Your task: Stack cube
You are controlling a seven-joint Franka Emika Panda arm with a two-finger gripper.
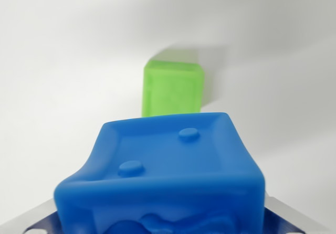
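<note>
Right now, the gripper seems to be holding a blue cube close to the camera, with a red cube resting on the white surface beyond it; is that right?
Not quite: the cube beyond is green, not red. The wrist view shows the blue cube close to the camera, between the metal fingers at the bottom edge, with the green cube on the white surface behind it.

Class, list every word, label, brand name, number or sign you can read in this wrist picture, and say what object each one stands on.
None: no readable text anywhere.
Blue cube: only raised round studs and a blurred relief on its near face, no letters.
Green cube: faint moulded marks, too blurred to read.
White surface: blank.
</note>
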